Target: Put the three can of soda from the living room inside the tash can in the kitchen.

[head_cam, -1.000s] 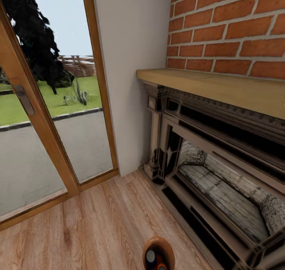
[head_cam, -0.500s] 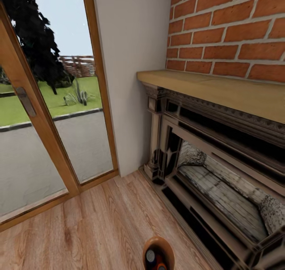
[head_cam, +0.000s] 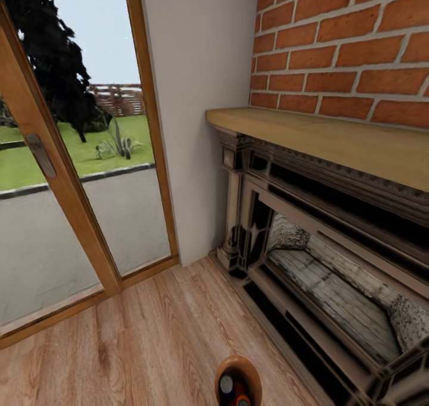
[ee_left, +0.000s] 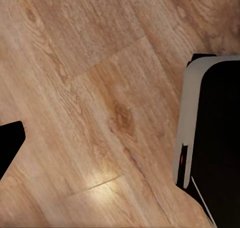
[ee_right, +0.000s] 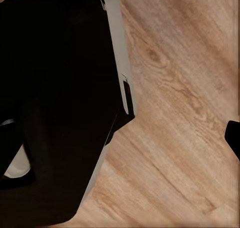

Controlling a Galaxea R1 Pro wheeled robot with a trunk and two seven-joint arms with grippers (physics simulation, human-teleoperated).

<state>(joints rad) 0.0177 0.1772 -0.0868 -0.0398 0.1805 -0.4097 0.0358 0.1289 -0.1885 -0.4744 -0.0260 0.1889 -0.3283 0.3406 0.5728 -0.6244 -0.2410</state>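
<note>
I am in the living room, facing the ornate dark fireplace (head_cam: 322, 257) under a red brick chimney (head_cam: 345, 43). The tash can (head_cam: 221, 371) stands at the lower edge of the head view, its glossy brown rim facing up. Inside it I see a dark can of soda with a grey metal top (head_cam: 226, 385) and part of an orange one (head_cam: 242, 401). A third can is hidden. One black fingertip (ee_left: 10, 143) of my left gripper hangs over bare floor, as does one fingertip (ee_right: 233, 137) of my right gripper. Both sit far out at the picture edge with nothing held. The kitchen is out of view.
A wood-framed glass door (head_cam: 71, 174) to the garden fills the left side, with a white wall section (head_cam: 196, 108) between it and the fireplace. A wooden mantel shelf (head_cam: 333, 135) juts out at the right. Reddish wood floor (head_cam: 137, 346) lies ahead. My dark base (ee_left: 217, 138) (ee_right: 60, 102) shows beside each wrist.
The whole head view has drifted slightly, so the camera has moved a little. The tash can keeps its place at the lower edge.
</note>
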